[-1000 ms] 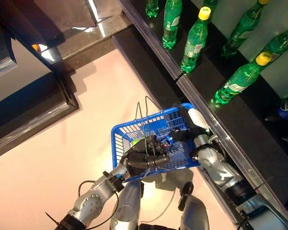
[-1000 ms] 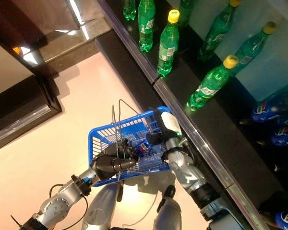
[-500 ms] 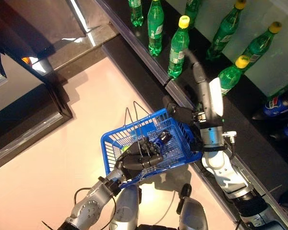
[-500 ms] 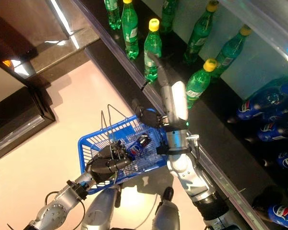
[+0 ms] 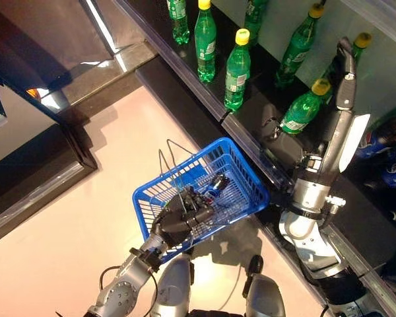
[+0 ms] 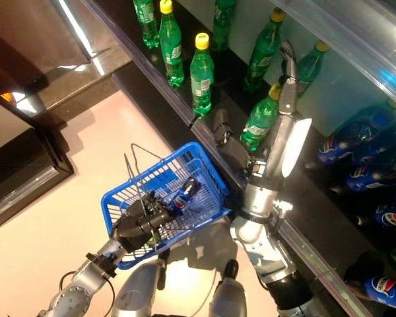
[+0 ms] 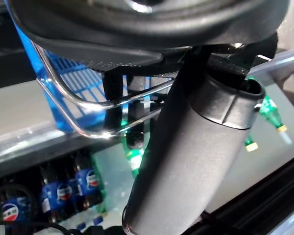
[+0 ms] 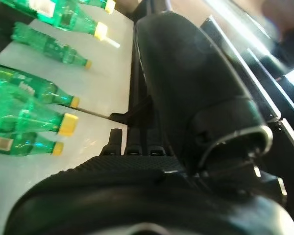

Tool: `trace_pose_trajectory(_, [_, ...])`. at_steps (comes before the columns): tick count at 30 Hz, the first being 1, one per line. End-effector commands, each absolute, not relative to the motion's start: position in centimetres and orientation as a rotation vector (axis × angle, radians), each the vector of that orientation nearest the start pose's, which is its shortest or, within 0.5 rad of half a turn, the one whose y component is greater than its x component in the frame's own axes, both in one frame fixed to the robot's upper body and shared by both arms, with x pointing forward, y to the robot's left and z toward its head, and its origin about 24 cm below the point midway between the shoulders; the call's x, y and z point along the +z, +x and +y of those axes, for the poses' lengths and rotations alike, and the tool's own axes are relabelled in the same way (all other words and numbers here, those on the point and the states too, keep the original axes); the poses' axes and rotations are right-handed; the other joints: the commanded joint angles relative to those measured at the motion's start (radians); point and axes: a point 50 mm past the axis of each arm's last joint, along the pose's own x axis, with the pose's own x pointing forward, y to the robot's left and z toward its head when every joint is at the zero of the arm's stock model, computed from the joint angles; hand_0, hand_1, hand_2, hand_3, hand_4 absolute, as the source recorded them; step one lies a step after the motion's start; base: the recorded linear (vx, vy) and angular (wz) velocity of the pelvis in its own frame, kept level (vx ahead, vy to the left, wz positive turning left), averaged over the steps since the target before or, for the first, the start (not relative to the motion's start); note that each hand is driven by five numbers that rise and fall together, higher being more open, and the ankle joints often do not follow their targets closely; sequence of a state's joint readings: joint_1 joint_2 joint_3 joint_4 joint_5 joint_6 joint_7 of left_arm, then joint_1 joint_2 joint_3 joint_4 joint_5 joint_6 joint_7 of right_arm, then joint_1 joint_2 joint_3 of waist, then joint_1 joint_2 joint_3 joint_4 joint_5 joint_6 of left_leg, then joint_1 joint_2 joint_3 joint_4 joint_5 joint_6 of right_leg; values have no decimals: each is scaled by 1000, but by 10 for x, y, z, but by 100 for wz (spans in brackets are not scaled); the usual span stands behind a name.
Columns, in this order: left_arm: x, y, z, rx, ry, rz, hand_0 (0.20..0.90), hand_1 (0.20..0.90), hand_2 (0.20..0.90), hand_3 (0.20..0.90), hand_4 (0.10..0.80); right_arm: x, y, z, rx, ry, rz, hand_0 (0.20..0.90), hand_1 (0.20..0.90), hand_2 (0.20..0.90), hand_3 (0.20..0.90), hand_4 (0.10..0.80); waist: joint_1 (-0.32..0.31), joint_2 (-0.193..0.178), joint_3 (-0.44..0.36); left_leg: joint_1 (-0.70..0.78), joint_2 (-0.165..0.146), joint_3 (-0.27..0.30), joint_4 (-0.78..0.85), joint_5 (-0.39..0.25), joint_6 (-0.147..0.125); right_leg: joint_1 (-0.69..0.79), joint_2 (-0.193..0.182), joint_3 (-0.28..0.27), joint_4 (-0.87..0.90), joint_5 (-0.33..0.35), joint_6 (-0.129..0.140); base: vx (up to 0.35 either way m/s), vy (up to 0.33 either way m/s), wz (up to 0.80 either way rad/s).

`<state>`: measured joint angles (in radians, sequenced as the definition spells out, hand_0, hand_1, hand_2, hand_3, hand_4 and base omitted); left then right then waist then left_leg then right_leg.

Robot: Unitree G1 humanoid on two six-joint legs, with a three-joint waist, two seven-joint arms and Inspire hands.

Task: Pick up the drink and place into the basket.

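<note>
My left hand (image 5: 180,218) is shut on the thin wire handles (image 7: 88,105) of the blue basket (image 5: 247,191) and holds it up in front of me. A dark drink with a blue and red label (image 6: 183,193) lies inside the blue basket. My right hand (image 5: 331,122) is open and empty, with its fingers (image 8: 137,146) straight. It reaches up over the shelf among green bottles (image 5: 301,113), above and to the right of the blue basket.
A dark shelf with a metal front edge (image 5: 247,140) runs diagonally and carries green bottles with yellow caps (image 5: 236,69). Dark bottles with blue labels (image 6: 383,214) lie at the right. Dark furniture (image 5: 53,158) stands at the left on the pale floor (image 5: 86,231).
My right hand has come up out of the blue basket, leaving the drink in it, and has stretched out to the shelf of green bottles. The view has also shifted.
</note>
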<state>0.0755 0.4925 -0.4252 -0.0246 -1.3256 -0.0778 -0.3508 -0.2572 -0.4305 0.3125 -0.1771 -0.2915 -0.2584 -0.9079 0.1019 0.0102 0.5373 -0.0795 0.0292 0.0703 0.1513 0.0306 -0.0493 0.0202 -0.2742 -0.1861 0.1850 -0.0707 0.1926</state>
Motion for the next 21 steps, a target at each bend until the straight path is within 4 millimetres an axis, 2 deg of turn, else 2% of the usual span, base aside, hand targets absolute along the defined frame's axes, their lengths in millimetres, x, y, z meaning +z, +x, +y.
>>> trace_pose_trajectory(1, [152,201,116,-977,-1039,-549,300,300,300,200,100,167,251,-154,-396,-228,-882,900,900,900,900,800,-13,46,-162,-3,35,-50,102,-79,-67,-34,10,37,-30,104,12,0,0,0])
trace_pose_trajectory(6, [149,200,116,-978,-1038,-554,300,300,300,200,100,146,257,-162,-411,-106,-728,900,900,900,900,800,-13,43,-142,-25,34,-50,115,-78,-66,-49,5,37,-28,111,15,-7,-2,0])
trace_pose_trajectory(9, [149,201,115,-986,-1031,-557,300,300,300,200,100,141,261,-164,-425,-52,-700,900,900,900,900,800,-10,43,-131,-37,33,-52,127,-80,-65,-55,3,35,-23,112,16,-24,-17,-1])
trace_pose_trajectory(17, [156,206,108,-1028,-1013,-549,300,300,300,200,100,161,270,-159,-642,70,-827,900,900,900,900,800,6,50,-79,-111,28,-61,207,-97,-64,-95,-2,21,10,116,7,-41,-42,0])
trace_pose_trajectory(21, [161,208,106,-1047,-1009,-553,300,300,300,200,100,171,279,-155,-650,79,-846,900,900,900,900,800,15,59,-55,-145,23,-69,232,-100,-64,-109,-3,20,11,119,2,-40,-27,0])
